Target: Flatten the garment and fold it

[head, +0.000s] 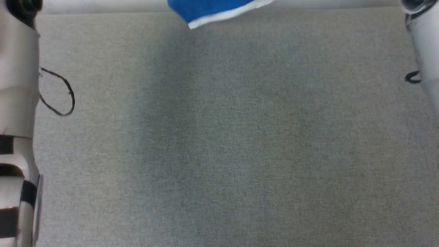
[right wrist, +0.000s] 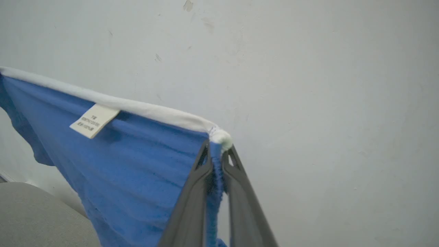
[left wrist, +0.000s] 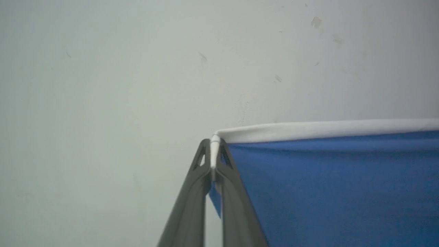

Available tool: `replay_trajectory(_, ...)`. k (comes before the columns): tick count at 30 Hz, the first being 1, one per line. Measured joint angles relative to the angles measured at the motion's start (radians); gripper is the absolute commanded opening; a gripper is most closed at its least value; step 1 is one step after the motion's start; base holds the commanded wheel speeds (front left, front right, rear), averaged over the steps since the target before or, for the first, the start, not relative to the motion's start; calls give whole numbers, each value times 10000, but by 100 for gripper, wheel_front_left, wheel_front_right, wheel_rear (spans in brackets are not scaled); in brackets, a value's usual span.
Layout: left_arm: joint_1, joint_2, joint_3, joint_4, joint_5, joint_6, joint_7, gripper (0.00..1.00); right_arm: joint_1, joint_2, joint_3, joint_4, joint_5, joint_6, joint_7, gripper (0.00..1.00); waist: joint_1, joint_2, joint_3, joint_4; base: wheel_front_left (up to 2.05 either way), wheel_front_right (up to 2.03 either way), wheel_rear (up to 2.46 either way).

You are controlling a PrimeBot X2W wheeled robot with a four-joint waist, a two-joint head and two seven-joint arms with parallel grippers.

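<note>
The garment is royal-blue shorts with a white band along one edge. My left gripper (left wrist: 214, 145) is shut on one corner of the garment (left wrist: 336, 185), at the end of the white band. My right gripper (right wrist: 216, 151) is shut on the opposite corner of the garment (right wrist: 130, 164), where a small white tag (right wrist: 94, 120) hangs under the band. The cloth stretches taut between the two, held up in front of a pale wall. In the head view a low corner of the garment (head: 212, 12) with white trim hangs at the top edge, above the grey surface.
A grey fabric-covered table (head: 223, 137) spreads below me. My pale left forearm (head: 17, 103) with a looping black cable (head: 58, 92) stands at the left edge, my right forearm (head: 423, 44) at the upper right. A scuffed pale wall (left wrist: 137, 68) is behind the garment.
</note>
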Motion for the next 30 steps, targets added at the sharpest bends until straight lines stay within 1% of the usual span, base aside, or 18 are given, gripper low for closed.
replay_trajectory(3,11,-173,-59,721,42,-65,-255,0,36,194,207,662,6,-4,-368,0,1,0,247,-41,0,0,0)
replay_trajectory(6,165,-380,-169,1315,42,-222,-510,0,277,387,520,1262,109,-8,-629,0,-1,1,436,-36,0,0,0)
replay_trajectory(9,968,-692,-215,1975,-65,-393,-846,0,1023,508,1026,1852,439,-10,-989,0,0,0,500,70,0,0,0)
replay_trajectory(12,1900,-828,-242,2282,-186,-545,-978,0,1832,512,1436,1950,782,-10,-1269,0,-3,0,365,128,0,0,0)
replay_trajectory(17,3897,-819,-29,2048,-372,-560,-1135,0,3612,324,2167,1434,1336,-10,-1685,0,-4,1,-34,184,0,0,0)
replay_trajectory(18,3897,-819,-29,2048,-372,-560,-1135,0,3612,324,2167,1434,1336,-10,-1685,0,-4,1,-34,184,0,0,0)
replay_trajectory(19,4912,-794,81,1551,-378,-558,-1139,0,4430,176,2330,1028,1505,-10,-1789,0,-3,1,-257,189,0,0,0)
replay_trajectory(20,5439,-790,155,1218,-382,-537,-1143,0,4835,77,2420,803,1528,-10,-1837,0,-4,1,-379,193,0,0,0)
replay_trajectory(24,7729,-777,267,-407,-339,-130,-1149,0,6670,-401,2638,-380,1595,-10,-1885,0,-5,2,-936,204,0,0,0)
replay_trajectory(26,8866,-746,270,-1264,-347,73,-1108,0,7582,-677,2562,-1064,1586,-10,-1783,0,-5,2,-1221,213,0,0,0)
replay_trajectory(30,11104,-470,174,-3423,-424,660,-184,0,9372,-982,1918,-2614,1329,-8,-1275,0,-6,2,-1787,227,0,0,0)
